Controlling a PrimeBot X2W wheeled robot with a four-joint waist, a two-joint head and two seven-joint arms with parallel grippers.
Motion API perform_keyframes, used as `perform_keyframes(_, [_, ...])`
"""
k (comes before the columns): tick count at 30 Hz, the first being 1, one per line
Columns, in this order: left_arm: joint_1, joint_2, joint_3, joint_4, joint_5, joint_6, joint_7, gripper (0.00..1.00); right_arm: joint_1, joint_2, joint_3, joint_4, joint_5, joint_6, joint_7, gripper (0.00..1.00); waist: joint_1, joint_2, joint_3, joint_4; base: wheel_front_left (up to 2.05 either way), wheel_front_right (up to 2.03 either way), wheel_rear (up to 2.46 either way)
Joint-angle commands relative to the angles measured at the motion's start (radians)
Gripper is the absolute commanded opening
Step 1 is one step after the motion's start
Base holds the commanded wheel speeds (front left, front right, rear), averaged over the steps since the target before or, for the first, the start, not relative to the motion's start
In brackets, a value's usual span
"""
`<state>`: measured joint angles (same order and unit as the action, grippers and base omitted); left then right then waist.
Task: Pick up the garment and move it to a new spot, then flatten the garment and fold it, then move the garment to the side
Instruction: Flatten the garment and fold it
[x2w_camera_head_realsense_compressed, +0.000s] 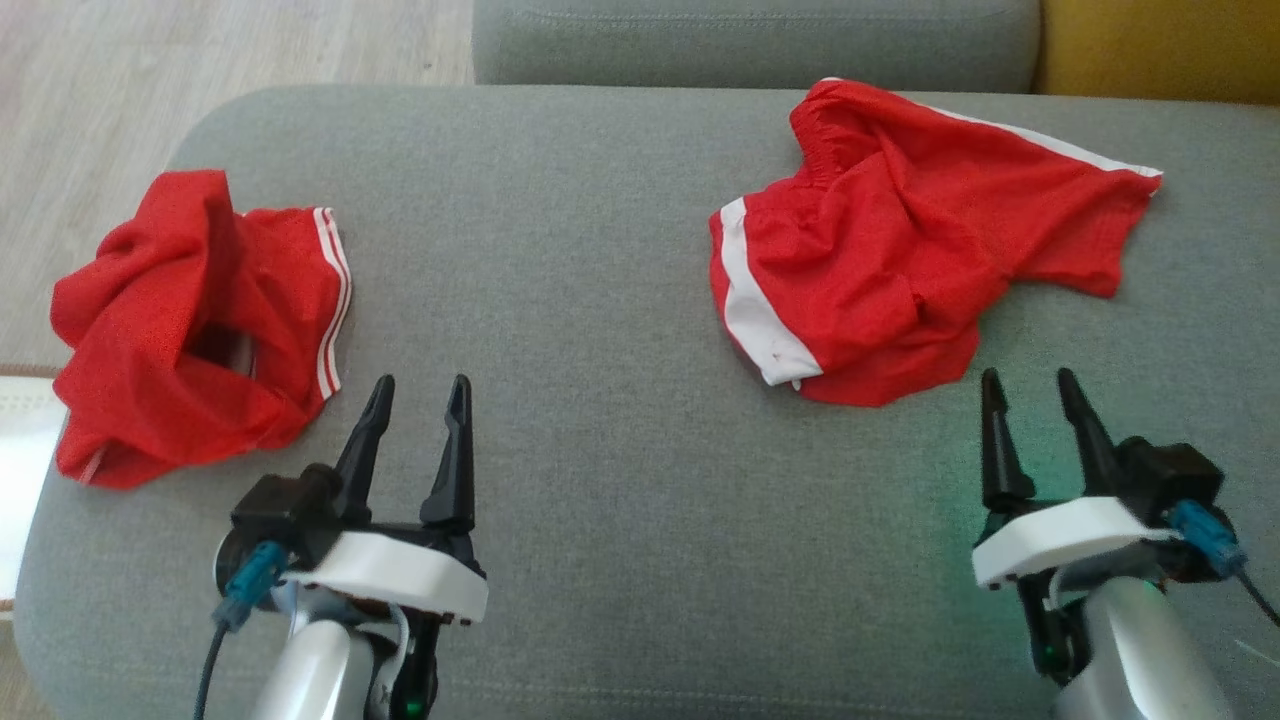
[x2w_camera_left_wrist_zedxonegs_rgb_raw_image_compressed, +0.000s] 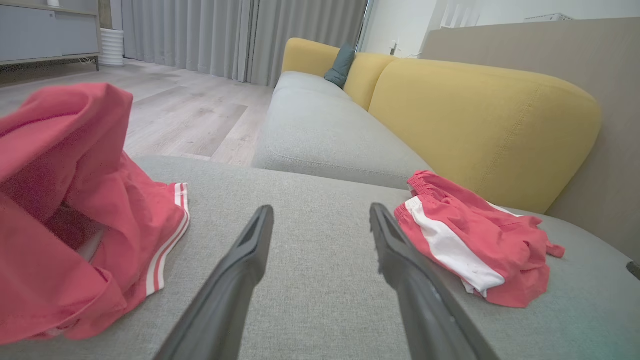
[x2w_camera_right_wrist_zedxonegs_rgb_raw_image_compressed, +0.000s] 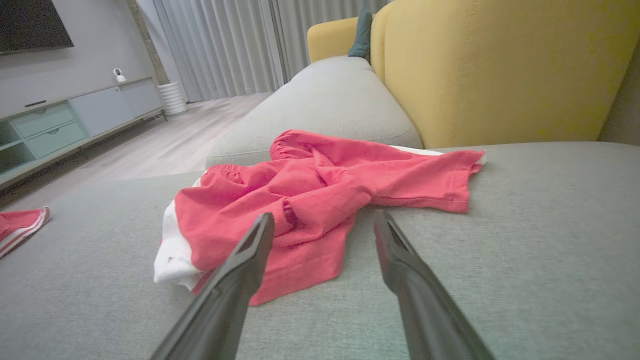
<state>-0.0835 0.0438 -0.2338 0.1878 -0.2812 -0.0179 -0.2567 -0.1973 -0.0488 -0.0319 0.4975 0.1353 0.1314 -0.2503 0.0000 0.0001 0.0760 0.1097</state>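
Both your arms are low at the near edge of the grey sofa cushion, pale forearms rising from the bottom of the head view and fingers pointing away from the robot. Your left gripper leans slightly to the right. Its fingers are spread apart with nothing between them, and in the left wrist view it hangs over bare cushion. Your right gripper is also parted and empty, and leans slightly to the left.

The right garment, red with a broad white band, lies crumpled on the cushion just beyond your right gripper and a little to its left. In the right wrist view its near edge sits just ahead of the left fingertip of the gripper. Its long axis runs diagonally, from the white band at the near left to a leg opening pointing far right, towards the yellow backrest.

The left garment, a red heap with thin white stripes, lies beside your left gripper at the cushion's left edge, striped hem facing the middle of the cushion. The two garments are well apart.
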Motion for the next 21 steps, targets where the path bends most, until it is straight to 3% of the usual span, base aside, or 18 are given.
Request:
perform_keyframes(1, [-0.038,0.006,0.028,-0.038,0.015,-0.006,-0.005,1.00,-0.043,-0.002,0.044,-0.025,0.013,-0.001,0.002,1.00,0.0000,-0.0001,0.011,0.007,0.00,0.00,0.00])
perform_keyframes(10, [-0.057,0.006,0.021,-0.030,0.017,-0.015,-0.005,1.00,-0.111,-0.002,0.118,0.089,-0.014,-0.001,0.072,1.00,0.0000,-0.0001,0.061,0.050,0.00,0.00,0.00])
perform_keyframes(21, [-0.092,0.006,0.016,-0.020,0.011,-0.019,-0.005,1.00,-0.211,-0.001,0.080,0.257,-0.124,-0.001,0.089,1.00,0.0000,-0.0001,0.106,0.102,0.00,0.00,0.00])
